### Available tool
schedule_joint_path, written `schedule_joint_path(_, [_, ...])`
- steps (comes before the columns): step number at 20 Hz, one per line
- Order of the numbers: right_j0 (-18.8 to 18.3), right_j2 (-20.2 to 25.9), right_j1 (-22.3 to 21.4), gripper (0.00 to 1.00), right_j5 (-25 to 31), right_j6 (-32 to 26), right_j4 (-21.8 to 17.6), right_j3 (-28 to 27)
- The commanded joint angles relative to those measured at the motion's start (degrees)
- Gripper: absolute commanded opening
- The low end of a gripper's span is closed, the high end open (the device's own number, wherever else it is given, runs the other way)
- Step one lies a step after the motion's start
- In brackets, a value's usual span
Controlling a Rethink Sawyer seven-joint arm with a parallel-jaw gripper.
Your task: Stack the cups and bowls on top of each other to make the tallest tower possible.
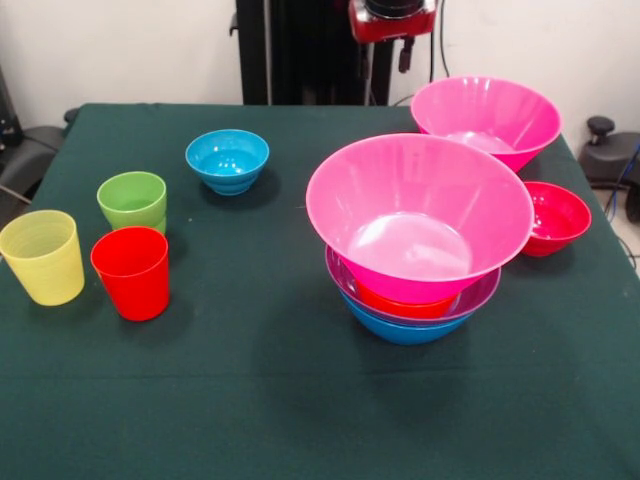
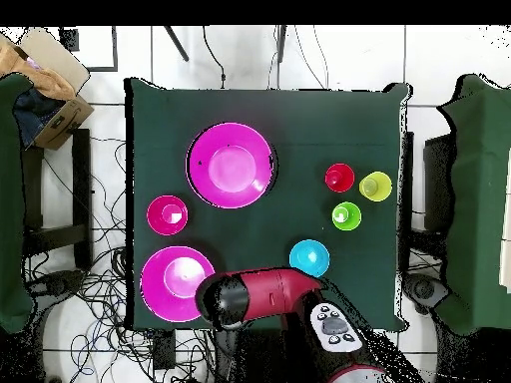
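The tower stands right of centre: a blue bowl (image 1: 405,332) lowest, then purple (image 1: 482,294), orange (image 1: 405,303) and a big pink bowl (image 1: 419,215) on top; it also shows in the overhead view (image 2: 231,165). A second pink bowl (image 1: 486,118) (image 2: 177,281) and a crimson bowl (image 1: 555,217) (image 2: 167,214) sit behind it. A cyan bowl (image 1: 227,160) (image 2: 309,258) stands alone. The yellow cup (image 1: 42,257) (image 2: 375,186), red cup (image 1: 131,272) (image 2: 339,178) and green cup (image 1: 132,201) (image 2: 346,214) stand upright at the left. The gripper (image 1: 392,20) (image 2: 222,299) is drawn back at the table's far edge, holding nothing that I can see.
The table has a dark green cloth (image 1: 260,400). The red arm (image 2: 284,292) lies along the robot-side edge, over part of the second pink bowl in the overhead view. A cardboard box (image 2: 45,85), chairs and cables are on the floor around the table.
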Motion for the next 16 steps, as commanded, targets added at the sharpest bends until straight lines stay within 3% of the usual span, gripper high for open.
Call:
schedule_joint_path(1, [1.37,4.98,-0.3,1.0,-9.74,2.77,-3.31,-2.62])
schedule_joint_path(7, [3.09,3.1,-0.16,1.0,-6.36,2.16,-2.85,-4.79])
schedule_joint_path(16, [4.04,2.87,0.17,1.0,-7.43,2.06,-3.07,-6.44])
